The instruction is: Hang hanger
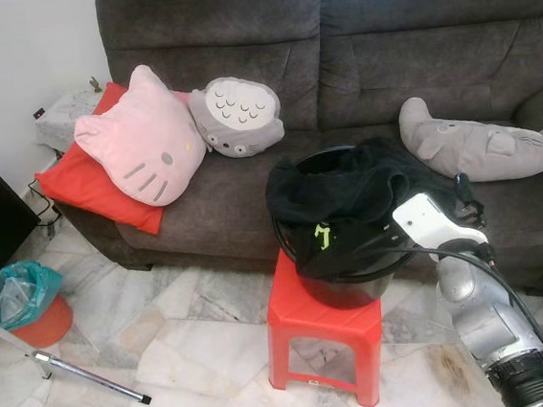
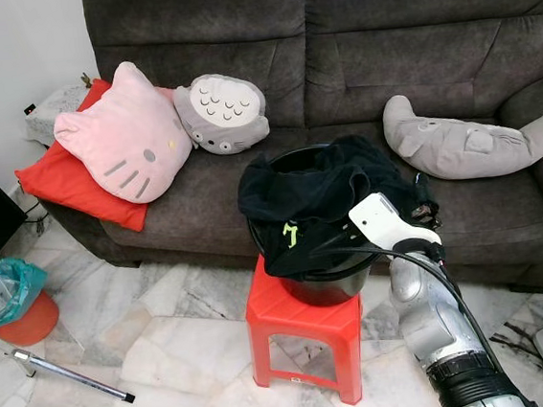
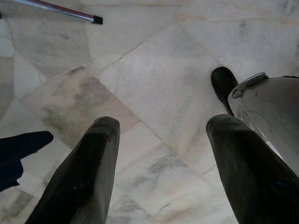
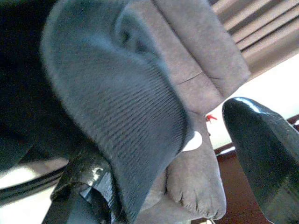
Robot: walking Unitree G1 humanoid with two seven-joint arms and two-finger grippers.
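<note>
Now reaching with right gripper (image 1: 466, 202) at the right side of the black bucket (image 1: 349, 287) on the red stool (image 1: 322, 328), fingers spread wide, grey ribbed cloth (image 4: 131, 107) bulging between them. Dangling left gripper (image 3: 163, 123) over marble floor (image 3: 168, 70), jaws equally wide, holding nothing. Can't make out the hanger; probably buried under the black garment (image 1: 333, 193) draped over the bucket. Expect light and stiff, snagging on soft fabric. Best to pinch the neck below the hook, lifting slowly.
</note>
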